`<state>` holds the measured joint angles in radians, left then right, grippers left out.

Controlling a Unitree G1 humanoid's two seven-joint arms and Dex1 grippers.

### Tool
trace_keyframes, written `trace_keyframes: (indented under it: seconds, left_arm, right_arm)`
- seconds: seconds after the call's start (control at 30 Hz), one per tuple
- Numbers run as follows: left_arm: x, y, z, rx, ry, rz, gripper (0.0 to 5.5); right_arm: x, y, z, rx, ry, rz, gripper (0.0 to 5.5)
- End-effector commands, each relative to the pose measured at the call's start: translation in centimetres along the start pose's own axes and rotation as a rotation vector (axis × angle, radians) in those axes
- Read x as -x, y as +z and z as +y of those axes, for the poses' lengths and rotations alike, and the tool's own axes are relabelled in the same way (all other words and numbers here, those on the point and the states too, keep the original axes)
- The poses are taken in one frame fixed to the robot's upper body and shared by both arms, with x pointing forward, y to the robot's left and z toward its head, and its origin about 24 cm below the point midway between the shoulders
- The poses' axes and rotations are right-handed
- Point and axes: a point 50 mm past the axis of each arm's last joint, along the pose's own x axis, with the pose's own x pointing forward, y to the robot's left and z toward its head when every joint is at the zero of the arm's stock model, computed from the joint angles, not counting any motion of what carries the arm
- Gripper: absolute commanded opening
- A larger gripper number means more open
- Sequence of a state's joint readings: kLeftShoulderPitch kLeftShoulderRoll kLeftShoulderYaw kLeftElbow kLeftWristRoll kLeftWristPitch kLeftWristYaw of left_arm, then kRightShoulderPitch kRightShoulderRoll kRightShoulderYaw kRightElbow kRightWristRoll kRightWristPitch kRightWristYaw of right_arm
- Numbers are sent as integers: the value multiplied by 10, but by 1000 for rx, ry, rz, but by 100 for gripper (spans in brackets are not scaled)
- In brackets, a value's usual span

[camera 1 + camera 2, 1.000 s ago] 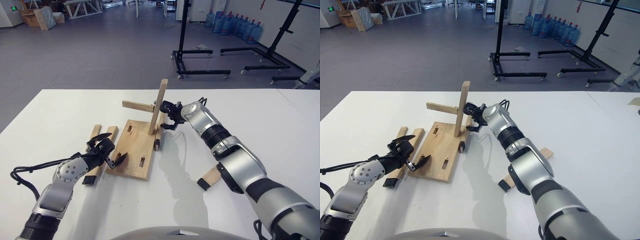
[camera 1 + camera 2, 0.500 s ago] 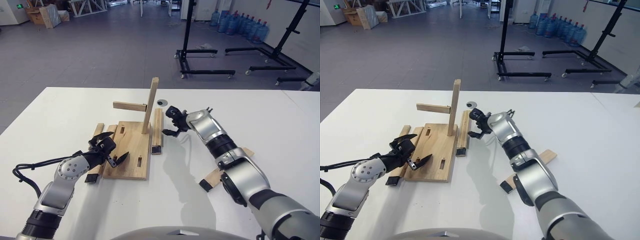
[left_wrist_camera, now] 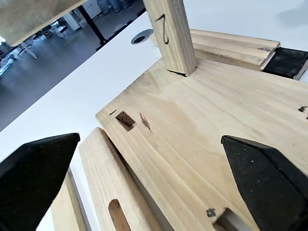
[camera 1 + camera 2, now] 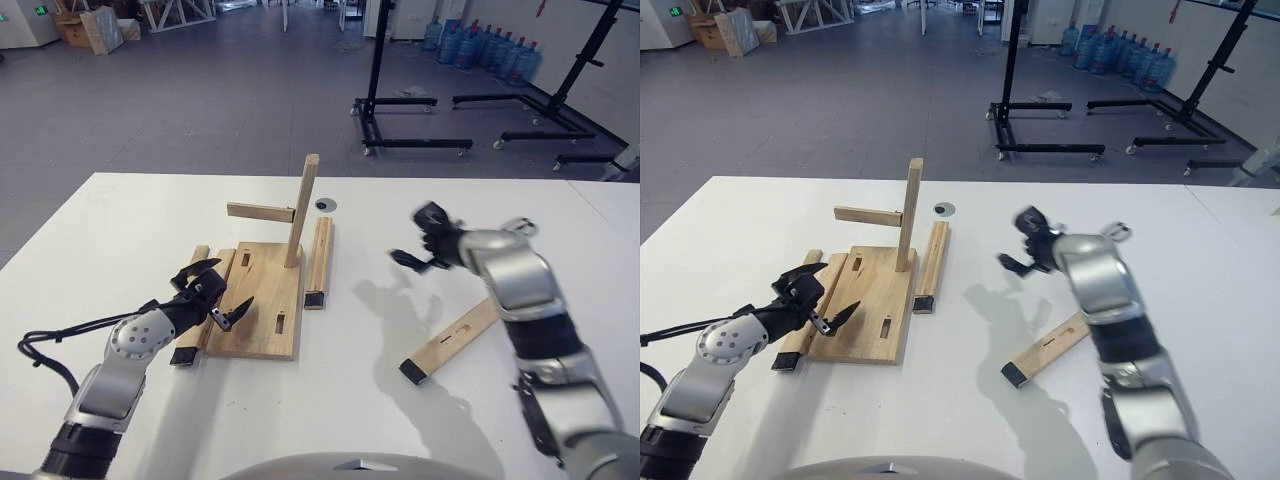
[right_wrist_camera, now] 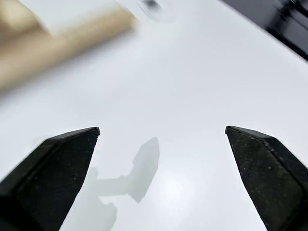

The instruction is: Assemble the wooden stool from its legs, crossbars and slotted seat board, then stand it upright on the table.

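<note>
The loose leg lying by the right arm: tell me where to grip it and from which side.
Grip the loose leg mid-length, across its narrow width, coming down from above with the open right end effector. It lies flat on the table with bare space along both long sides, so the jaws should straddle it.

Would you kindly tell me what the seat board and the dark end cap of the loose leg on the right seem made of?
The seat board looks like pale, unvarnished wood with clear grain lines. The end cap is matte black, possibly rubber or felt.
</note>
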<state>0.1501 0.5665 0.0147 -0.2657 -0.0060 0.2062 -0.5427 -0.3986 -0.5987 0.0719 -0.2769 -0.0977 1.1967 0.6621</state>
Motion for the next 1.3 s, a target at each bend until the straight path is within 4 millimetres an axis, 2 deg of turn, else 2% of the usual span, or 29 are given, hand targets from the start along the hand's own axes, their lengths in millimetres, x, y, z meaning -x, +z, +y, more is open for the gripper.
trace_keyframes:
  seconds: [0.03, 0.13, 0.2, 0.3, 0.37, 0.47, 0.5, 0.6, 0.67, 0.73, 0.8, 0.87, 0.93, 1.0, 1.07, 1.2, 1.3]
  left_arm:
    - [50, -4, -14, 184, 211, 19, 540]
    - [80, -13, -28, 267, 349, 87, 540]
    - [90, -15, -38, 296, 405, 119, 540]
    - [86, -13, -42, 306, 429, 112, 540]
    - [81, -10, -39, 292, 423, 98, 540]
    - [80, -4, -33, 287, 444, 75, 540]
    - [82, -3, -33, 289, 468, 74, 540]
    - [83, 1, -27, 303, 546, 53, 540]
    - [79, 0, -15, 293, 575, 55, 540]
    - [76, -4, -2, 302, 624, 77, 540]
    - [75, -12, 12, 323, 700, 115, 540]
    - [76, -20, 32, 326, 814, 157, 540]
    - [85, -26, 42, 335, 919, 183, 540]
    - [97, -33, 42, 356, 986, 205, 540]
    - [108, -39, 37, 377, 1033, 222, 540]
    - [111, -42, 33, 398, 1065, 218, 540]
    - [111, -41, 28, 406, 1070, 208, 540]
  right_arm:
    - [25, 15, 15, -6, 19, -62, 482]
    - [38, 4, 22, -64, 107, 63, 482]
    - [41, -1, 16, -97, 154, 115, 482]
    - [27, -9, 6, -204, 131, 176, 482]
    - [22, -17, 13, -242, 145, 187, 482]
    - [26, -21, 12, -223, 153, 206, 533]
    - [27, -18, 9, -210, 155, 219, 538]
    - [28, 20, 8, -138, 259, 164, 538]
    - [34, 35, 7, -104, 328, 113, 538]
    - [42, 38, 3, -19, 415, 79, 538]
    - [43, 36, -6, -8, 436, 111, 538]
    - [43, 36, -19, -32, 430, 166, 538]
    - [42, 38, -26, -156, 469, 262, 538]
    - [41, 41, -28, -235, 501, 368, 538]
    - [43, 52, -30, -266, 564, 416, 538]
    - [51, 75, -30, -342, 700, 471, 538]
    - [54, 100, -33, -385, 706, 459, 538]
